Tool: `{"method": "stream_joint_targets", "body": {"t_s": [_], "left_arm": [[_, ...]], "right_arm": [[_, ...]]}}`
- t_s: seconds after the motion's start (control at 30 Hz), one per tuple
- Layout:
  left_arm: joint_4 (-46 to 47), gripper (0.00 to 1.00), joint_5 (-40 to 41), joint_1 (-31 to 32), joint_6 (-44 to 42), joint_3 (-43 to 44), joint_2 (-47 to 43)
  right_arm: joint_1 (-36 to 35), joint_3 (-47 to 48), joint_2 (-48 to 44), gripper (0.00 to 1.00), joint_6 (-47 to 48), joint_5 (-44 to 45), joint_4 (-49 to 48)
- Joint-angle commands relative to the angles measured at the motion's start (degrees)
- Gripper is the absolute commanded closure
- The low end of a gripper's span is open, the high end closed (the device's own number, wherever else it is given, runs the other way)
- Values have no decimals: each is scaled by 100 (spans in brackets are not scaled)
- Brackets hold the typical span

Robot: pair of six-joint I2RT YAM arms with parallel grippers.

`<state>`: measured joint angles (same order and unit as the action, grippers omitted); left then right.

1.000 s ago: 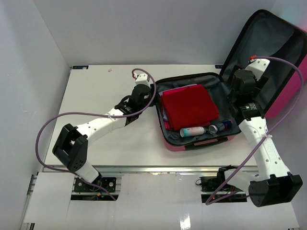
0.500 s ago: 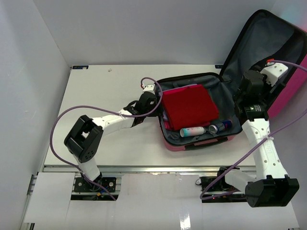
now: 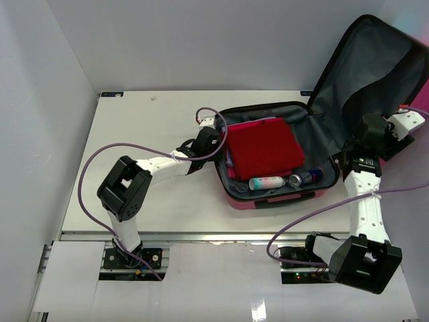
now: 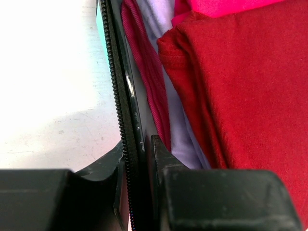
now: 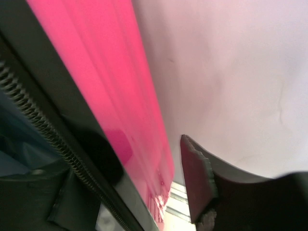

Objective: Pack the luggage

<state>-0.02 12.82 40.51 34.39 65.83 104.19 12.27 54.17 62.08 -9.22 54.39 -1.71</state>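
The luggage (image 3: pixel 268 199) lies open on the table, its pink-shelled lid (image 3: pixel 375 67) standing up at the right with the dark lining facing in. Inside are a folded red cloth (image 3: pixel 263 147), a white tube (image 3: pixel 267 182) and a small can (image 3: pixel 307 177). My left gripper (image 3: pixel 216 137) is shut on the luggage's left rim (image 4: pixel 130 96), one finger outside by the zipper and one inside against the lilac cloth (image 4: pixel 180 125). My right gripper (image 3: pixel 367 126) straddles the lid's lower right edge. It is open, with a gap between the pink shell (image 5: pixel 120 96) and the outer finger (image 5: pixel 195 178).
The white table (image 3: pixel 134 134) reaches left of the case. Grey walls close in at the left, back and right, and the lid leans near the right wall (image 5: pixel 231 72). Purple cables (image 3: pixel 87 174) loop from both arms. A metal rail (image 3: pixel 221 236) runs along the near edge.
My left gripper has closed on the case's left rim. My right arm has swung right and down from inside the lid to its outer edge, and its jaws have narrowed.
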Motion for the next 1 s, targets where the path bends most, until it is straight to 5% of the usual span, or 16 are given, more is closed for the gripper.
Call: {"method": "stream_joint_targets", "body": {"t_s": [0.0,0.07,0.3,0.5,0.97], "left_arm": [[173,100,-194,18,-378,252,84],[125,100,-27,9,-433,272,58],[407,100,-40,-61,-625,172,23],[473,100,390,-164,-671,-29,-168],[650,100,300,-571,-332,-323,-501]], "right_arm": [[195,-190,-43,44,-210,-446,-930],[267,-187,22,49,-220,-725,-1014],[329,-115,-52,92,-123,-1557,-943],[138,-245,-161,92,225,-3246,-1503],[-2033,-1628,-1493,92,2002,-3398,-2694]]}}
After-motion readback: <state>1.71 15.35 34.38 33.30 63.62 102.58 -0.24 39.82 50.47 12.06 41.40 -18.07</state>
